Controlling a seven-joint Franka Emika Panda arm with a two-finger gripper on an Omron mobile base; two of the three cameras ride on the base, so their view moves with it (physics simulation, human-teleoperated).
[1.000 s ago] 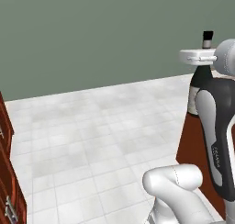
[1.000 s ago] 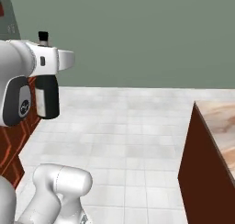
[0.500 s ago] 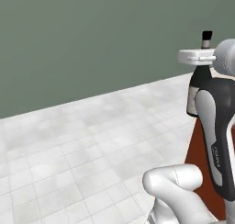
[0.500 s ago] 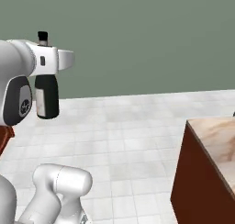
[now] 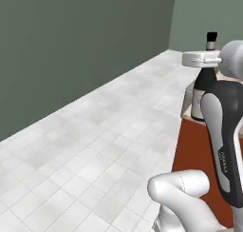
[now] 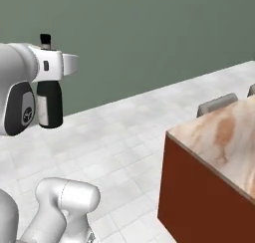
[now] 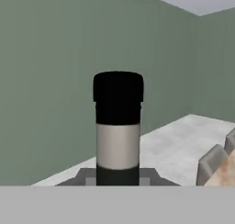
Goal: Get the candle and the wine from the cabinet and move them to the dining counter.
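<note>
Wine: I saw the wine (image 6: 49,103) carried upright in mid-air, high above the floor, a dark bottle with a pale label on its side. Its black capped neck stood up above the white hand in both base views; in the left base view the bottle (image 5: 205,86) hung partly behind the arm's dark forearm.

Gripper: From my remote seat I read the gripper (image 6: 46,65) as clamped narrow on the bottle's neck, just under the cap. In the hand view the capped neck (image 7: 118,126) rose straight through the middle, with a grey band below the black cap.

Dining counter: The dining counter (image 6: 219,137) lay to the right in the right base view, its beige-pink veined marble top over a red-brown wood side. In the left base view I saw its wood side (image 5: 192,150) behind the arm, with a corner of the top near the bottle's base. The bottle was well apart from the counter in the right base view, off to the left of it and not above its top.

Stools: Grey stool backs (image 6: 216,103) stood against the counter's far edge; one also showed at the right of the hand view (image 7: 212,165).

Floor: Pale tiled floor (image 5: 104,145) ran under the arm toward the wall.

Wall: A plain green wall (image 6: 149,33) closed off the background.
</note>
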